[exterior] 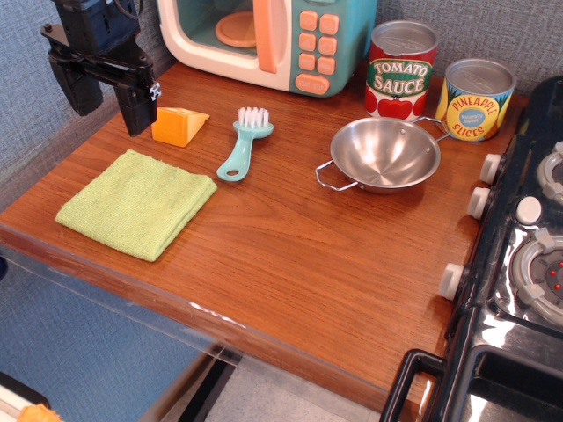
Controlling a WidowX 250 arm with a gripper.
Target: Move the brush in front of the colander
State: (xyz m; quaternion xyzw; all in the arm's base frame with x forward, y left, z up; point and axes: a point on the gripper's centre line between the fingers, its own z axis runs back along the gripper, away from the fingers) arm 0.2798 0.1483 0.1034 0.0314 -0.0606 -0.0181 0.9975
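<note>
Meanwhile brush [244, 143] lies right of raised jaws.

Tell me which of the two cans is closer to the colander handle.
The pineapple can, yellow and blue, at the far right. The colander has a wire handle reaching toward its base; the red tomato sauce can stands farther left.

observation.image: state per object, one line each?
gripper: open, empty, hanging over the table's back left
brush: flat on the table, bristles away from the camera, left of the colander
colander: upright, empty
green cloth: folded flat
toy microwave: door shut
cheese wedge: beside the gripper
</note>
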